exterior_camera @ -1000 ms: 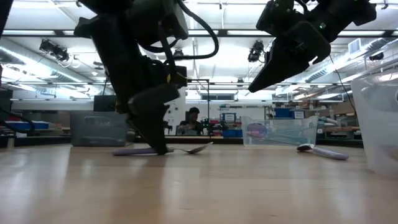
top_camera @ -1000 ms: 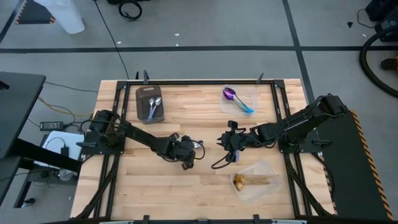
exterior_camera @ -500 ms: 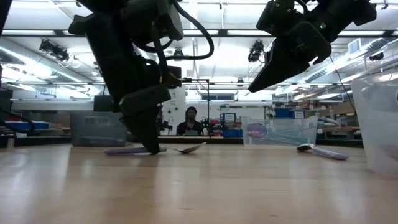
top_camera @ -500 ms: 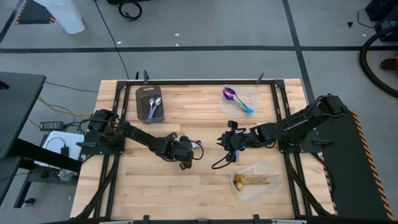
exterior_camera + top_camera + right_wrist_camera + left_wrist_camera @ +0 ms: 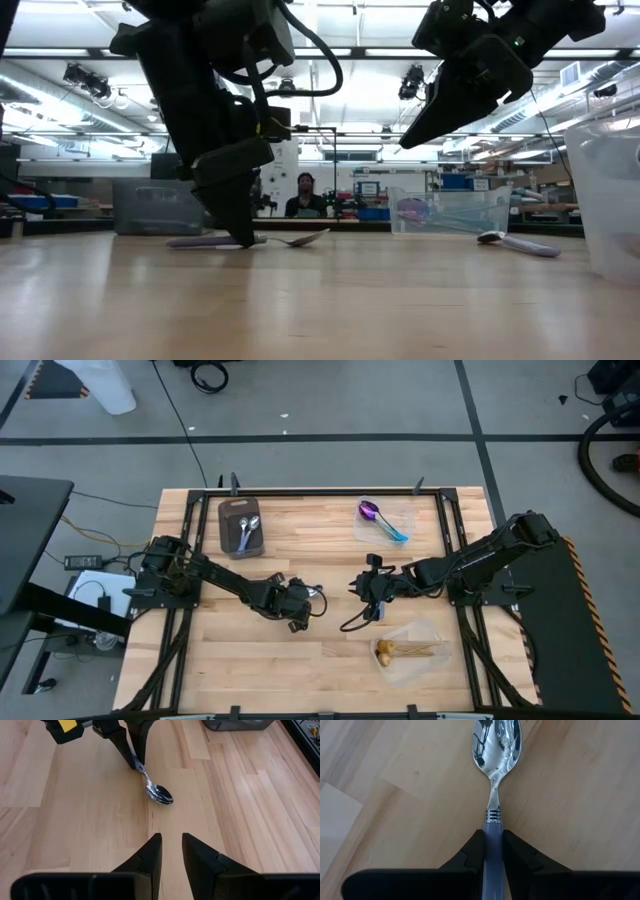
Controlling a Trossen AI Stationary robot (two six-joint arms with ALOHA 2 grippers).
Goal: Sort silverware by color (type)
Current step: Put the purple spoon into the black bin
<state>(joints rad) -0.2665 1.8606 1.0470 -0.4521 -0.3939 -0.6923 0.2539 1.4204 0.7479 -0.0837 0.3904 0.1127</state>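
Note:
A spoon with a shiny silver bowl [image 5: 496, 745] and a grey-blue handle lies on the wooden table near its middle. It also shows in the low view [image 5: 300, 240] and the right wrist view [image 5: 159, 794]. My left gripper [image 5: 297, 622] is shut on the spoon's handle. My right gripper [image 5: 366, 606] hangs above the table to the right of the spoon. Its fingers [image 5: 156, 851] stand a narrow gap apart with nothing between them. My left gripper pinches the spoon's handle [image 5: 493, 831] between its two fingers, just behind the ribbed collar where the handle meets the neck. The fingers come from above, pointing down. The spoon lies flat on the table, bowl toward my right gripper, handle end [image 5: 190, 241] sticking out behind the fingers.
A dark grey tray [image 5: 228, 512] with silver spoons stands at the far left. A clear container [image 5: 408, 512] with purple-blue spoons stands at the far right. A clear container [image 5: 428, 630] with gold spoons sits near the right.
My left gripper has shifted a little toward the table's left edge. The spoon has slid with it along the table. Both have been still for the last half second.

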